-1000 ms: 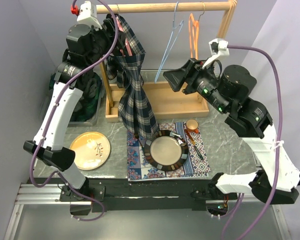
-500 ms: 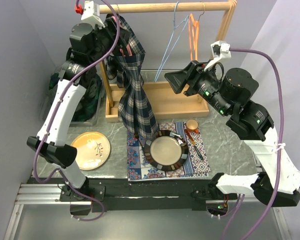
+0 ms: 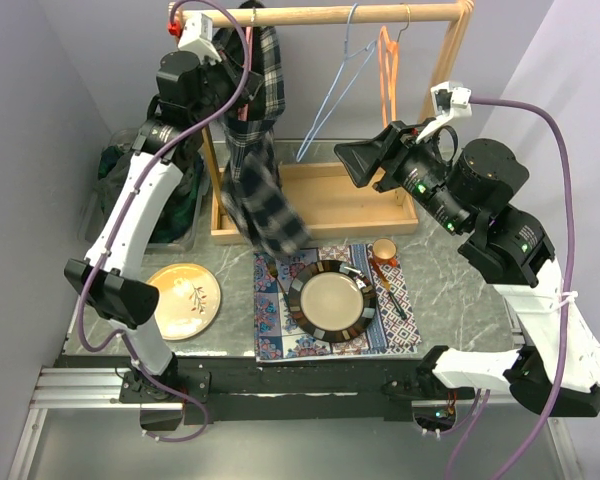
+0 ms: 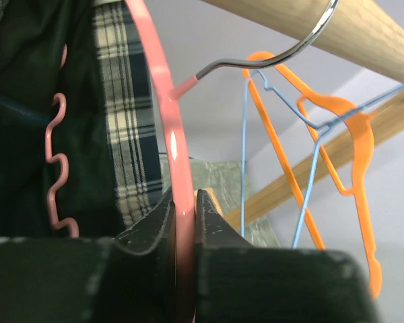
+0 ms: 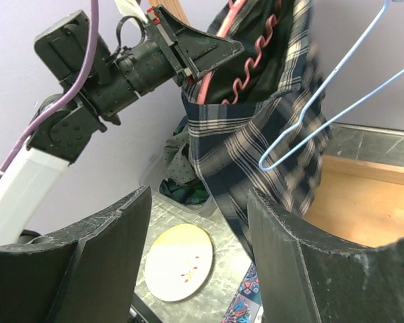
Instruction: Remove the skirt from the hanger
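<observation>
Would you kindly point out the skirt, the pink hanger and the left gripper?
skirt [image 5: 222,145], right wrist view, on the plaid front panel.
pink hanger [image 4: 170,134], left wrist view, on its arm above the jaws.
left gripper [image 4: 184,200], left wrist view, between the fingertips, shut on the hanger.

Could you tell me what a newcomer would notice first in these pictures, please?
Most likely the plaid skirt, draped over a pink hanger near the left end of the wooden rail, with its lower end blurred. The left gripper is clamped on that hanger's sloping arm, while the right gripper hangs open to the right, facing the skirt.
</observation>
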Tool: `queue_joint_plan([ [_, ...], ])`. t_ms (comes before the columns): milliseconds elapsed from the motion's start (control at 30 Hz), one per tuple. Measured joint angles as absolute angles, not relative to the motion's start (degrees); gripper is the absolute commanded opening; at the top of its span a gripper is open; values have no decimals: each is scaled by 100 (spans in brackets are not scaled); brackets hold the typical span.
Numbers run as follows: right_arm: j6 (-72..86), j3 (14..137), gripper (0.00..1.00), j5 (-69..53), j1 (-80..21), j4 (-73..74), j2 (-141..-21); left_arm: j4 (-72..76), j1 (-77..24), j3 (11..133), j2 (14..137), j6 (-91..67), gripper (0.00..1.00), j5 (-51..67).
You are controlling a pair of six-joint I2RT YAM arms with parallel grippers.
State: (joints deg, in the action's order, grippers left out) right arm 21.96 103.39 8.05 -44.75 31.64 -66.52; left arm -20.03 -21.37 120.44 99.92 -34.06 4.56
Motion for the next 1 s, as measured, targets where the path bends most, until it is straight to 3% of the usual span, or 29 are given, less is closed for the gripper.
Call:
queue_joint_plan([
  [533,2185,10322,65,867,-4475,2974,-6646,-2130,-2082,12626,9990,-3422,1,1127],
  [1000,2589,10348,63,1068,-4475,2851,-6676,-1966,-1791,11898,9376,-3819,1,1629],
])
